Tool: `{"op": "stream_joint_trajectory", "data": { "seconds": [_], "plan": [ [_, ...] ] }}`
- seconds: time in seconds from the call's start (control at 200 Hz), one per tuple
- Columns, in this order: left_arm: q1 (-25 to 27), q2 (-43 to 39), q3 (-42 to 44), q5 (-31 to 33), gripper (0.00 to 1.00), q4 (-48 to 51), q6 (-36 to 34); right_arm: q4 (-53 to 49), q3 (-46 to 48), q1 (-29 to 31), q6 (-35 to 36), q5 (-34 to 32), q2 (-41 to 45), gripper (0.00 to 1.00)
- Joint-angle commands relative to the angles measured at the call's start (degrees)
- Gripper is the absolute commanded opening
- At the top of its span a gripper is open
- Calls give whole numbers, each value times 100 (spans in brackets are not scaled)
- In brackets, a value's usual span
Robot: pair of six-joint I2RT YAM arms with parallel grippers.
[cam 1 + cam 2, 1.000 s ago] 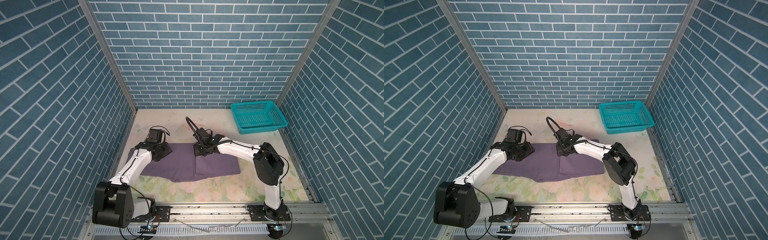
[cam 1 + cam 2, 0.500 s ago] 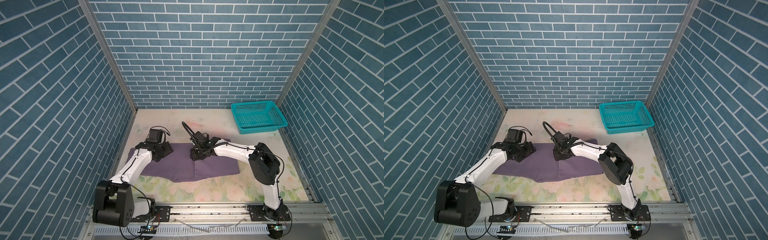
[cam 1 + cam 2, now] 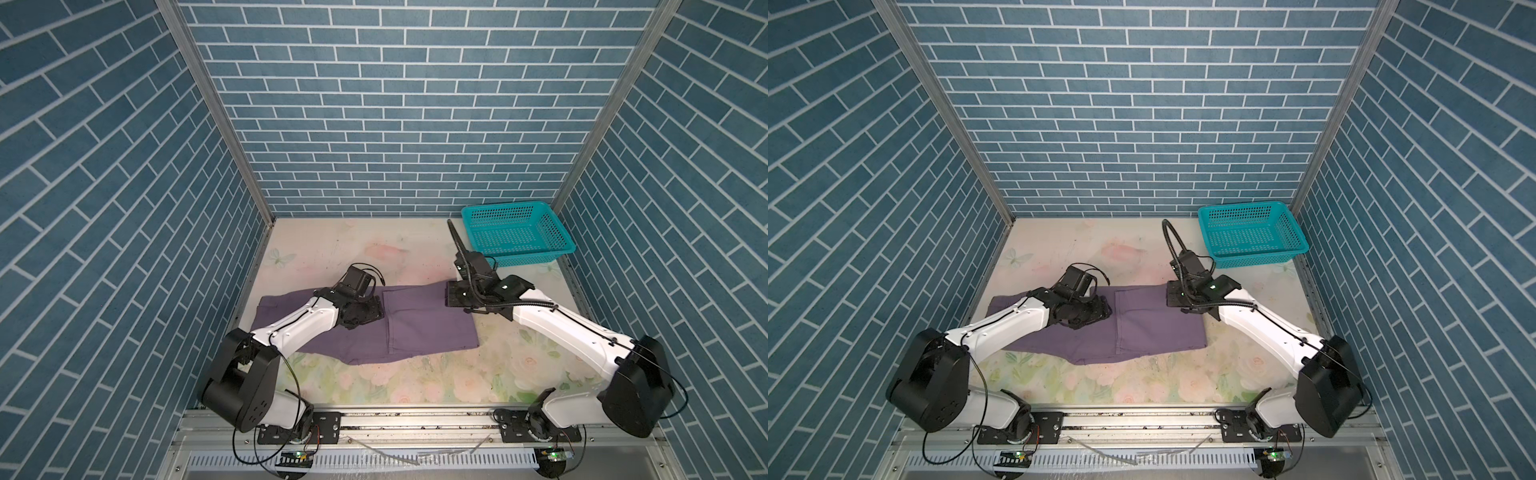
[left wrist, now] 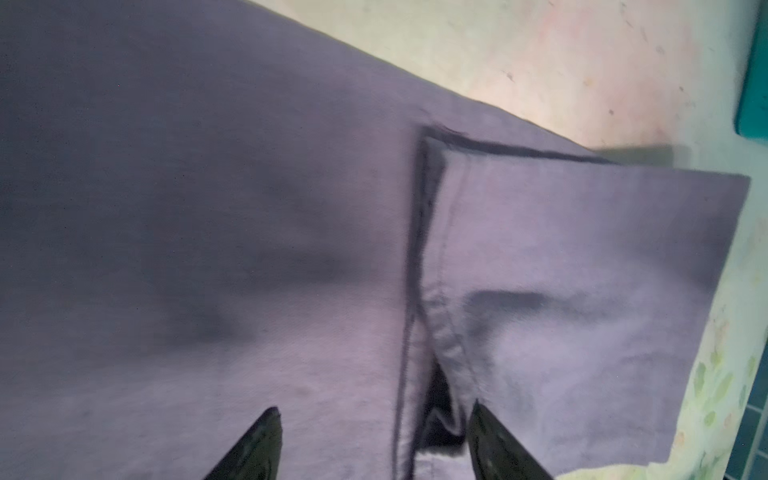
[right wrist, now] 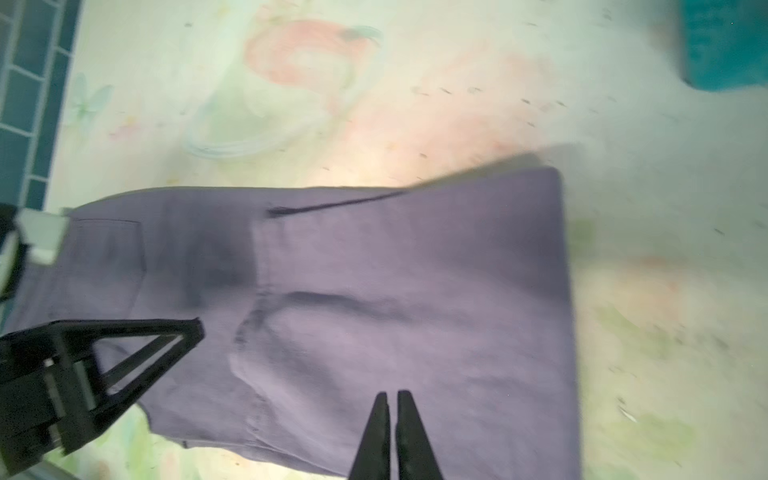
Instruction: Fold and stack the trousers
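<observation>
Flowered table (image 3: 415, 384) carries the purple trousers (image 3: 424, 324) flat across its middle, with a folded-over layer on their right half. My left arm lies over their left half and hides the cloth there. The teal basket (image 3: 536, 257) sits in the far right corner, apart from them. Left gripper (image 4: 376, 432) is spread, straddling the fold edge; right gripper (image 5: 392, 419) is pressed together over the cloth's far right corner.

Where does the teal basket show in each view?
In a top view: basket at the back right corner of the table.
In a top view: basket at that same corner.
Left wrist: basket, a teal sliver beyond the trousers.
Right wrist: basket, a blurred teal patch beyond the trousers.
Shared landmark: the trousers' folded edge.
</observation>
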State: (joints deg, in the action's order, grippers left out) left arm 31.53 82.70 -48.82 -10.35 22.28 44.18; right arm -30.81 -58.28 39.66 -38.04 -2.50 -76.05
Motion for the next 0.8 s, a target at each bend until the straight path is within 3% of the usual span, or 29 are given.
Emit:
{"op": "stream_joint_trajectory", "data": {
  "seconds": [0.0, 0.195, 0.305, 0.455, 0.59, 0.725, 0.795],
  "plan": [
    [458, 125, -11, 50, 73, -532, 104, -504, 705, -300, -456, -105, 415, 11],
    [778, 539, 35, 74, 68, -908, 211, -366, 1430, -970, -590, 501, 578, 18],
    [837, 834, 2, 132, 64, -943, 226, -218, 1614, -1117, -606, 686, 440, 29],
    [846, 1027, -132, 88, 37, -926, 266, -7, 1747, -1231, -652, 889, 256, 40],
    [846, 969, -377, 46, 22, -591, 244, 57, 1772, -1291, -626, 875, 129, 44],
    [839, 1015, -690, 14, 20, -1, 178, 212, 1793, -1312, -604, 913, 0, 51],
    [839, 1095, -758, -37, 25, 215, 160, 330, 1777, -1312, -599, 957, -95, 52]
  ]
}}
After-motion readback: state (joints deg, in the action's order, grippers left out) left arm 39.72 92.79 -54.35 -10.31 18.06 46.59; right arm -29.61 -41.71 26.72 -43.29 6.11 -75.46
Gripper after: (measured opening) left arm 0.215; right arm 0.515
